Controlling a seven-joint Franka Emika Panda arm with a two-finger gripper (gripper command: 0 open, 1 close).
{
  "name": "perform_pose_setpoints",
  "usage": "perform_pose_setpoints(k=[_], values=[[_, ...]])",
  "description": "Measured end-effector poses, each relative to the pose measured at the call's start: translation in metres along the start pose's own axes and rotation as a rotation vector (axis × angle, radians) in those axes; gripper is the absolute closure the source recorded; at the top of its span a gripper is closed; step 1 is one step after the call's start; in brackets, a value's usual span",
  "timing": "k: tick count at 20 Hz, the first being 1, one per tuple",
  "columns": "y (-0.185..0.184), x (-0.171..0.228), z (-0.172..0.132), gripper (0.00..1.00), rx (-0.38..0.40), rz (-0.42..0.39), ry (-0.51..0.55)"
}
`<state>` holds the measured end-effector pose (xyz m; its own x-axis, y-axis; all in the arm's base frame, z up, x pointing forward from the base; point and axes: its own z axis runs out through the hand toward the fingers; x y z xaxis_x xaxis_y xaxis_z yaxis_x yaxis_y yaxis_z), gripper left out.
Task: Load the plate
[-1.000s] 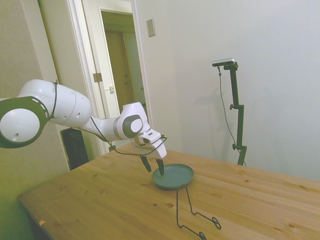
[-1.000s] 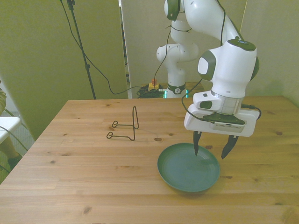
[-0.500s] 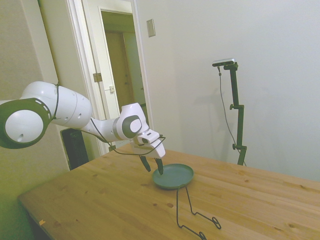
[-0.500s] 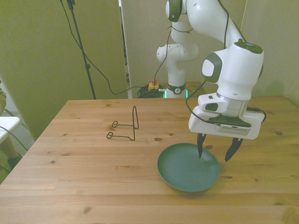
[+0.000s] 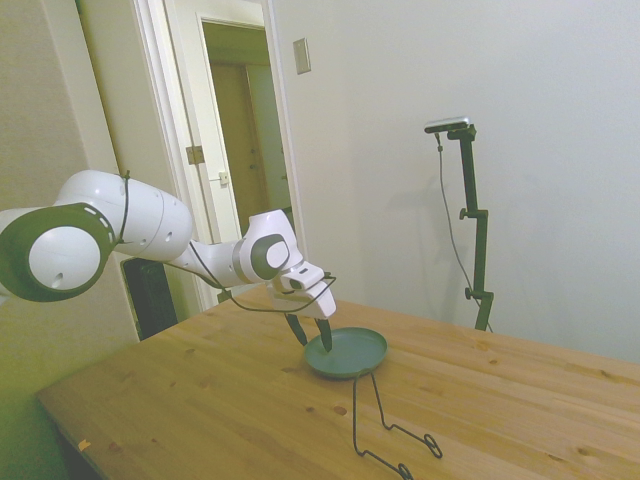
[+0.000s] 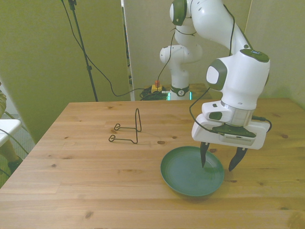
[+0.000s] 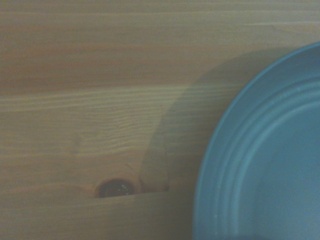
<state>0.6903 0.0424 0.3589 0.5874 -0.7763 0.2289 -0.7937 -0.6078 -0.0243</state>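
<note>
The plate [image 6: 192, 171] lies flat on the desk [image 6: 95, 181], toward the front view's right. The end effector [image 6: 220, 160] hangs over its rim, spread wide and holding nothing: 1 finger over the plate's inside, 1 outside. A wire rack [image 6: 128, 130] stands well apart.

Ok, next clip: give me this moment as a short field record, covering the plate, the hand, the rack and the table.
plate: dull teal plate, flat on the table, nothing on it
hand: hand open, straddling the plate's rim on the front view's right, one finger over the inside, one outside
contact: cannot tell if the fingers touch the rim
rack: thin black wire rack, standing apart from the plate, toward the front view's left
table: wooden table
task state: plate not yet lifted
</note>
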Motion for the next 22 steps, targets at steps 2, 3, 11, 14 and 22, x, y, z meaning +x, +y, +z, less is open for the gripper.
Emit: perform_pose_setpoints(k=[2, 3, 11, 14, 22], values=[[0.0, -0.0006, 0.0028, 0.0, -0.005, 0.006, -0.001], [-0.0002, -0.0008, 0.0027, 0.0, -0.006, 0.011, 0.0], [0.0009, 0.001, 0.0028, 1.0, -0.022, 0.033, -0.004], [0.001, 0.0015, 0.0033, 1.0, -0.03, 0.034, -0.007], [0.0038, 0.005, 0.0061, 1.0, -0.036, 0.04, -0.006]])
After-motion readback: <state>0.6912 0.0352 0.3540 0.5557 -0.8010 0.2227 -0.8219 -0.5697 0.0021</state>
